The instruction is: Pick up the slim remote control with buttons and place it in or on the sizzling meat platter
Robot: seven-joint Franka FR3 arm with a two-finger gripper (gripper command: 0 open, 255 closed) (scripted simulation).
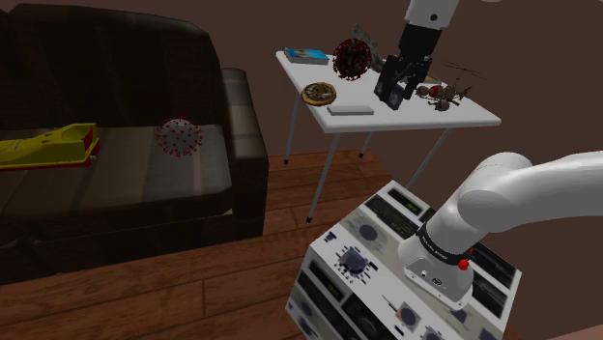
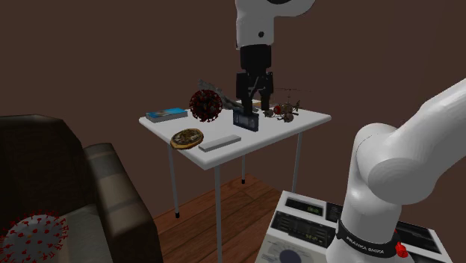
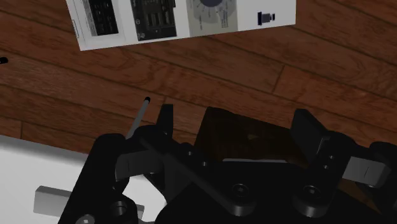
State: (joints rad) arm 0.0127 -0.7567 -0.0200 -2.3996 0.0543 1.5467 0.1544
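"FRANKA EMIKA" on arm's black band [image 2: 365, 241]

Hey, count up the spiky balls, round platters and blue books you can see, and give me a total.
Spiky balls: 2
Round platter: 1
Blue book: 1
Total: 4

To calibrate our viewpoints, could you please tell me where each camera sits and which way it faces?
Shoulder view: beside and behind the stand, looking down at the sofa and table; arm and pincer show.
Second exterior view: near the stand, lower, facing the table and wall; arm and pincer show.
Wrist view: at the arm's end, looking past the pincer at floor and stand.
Shared: both exterior views show table, sofa and stand.
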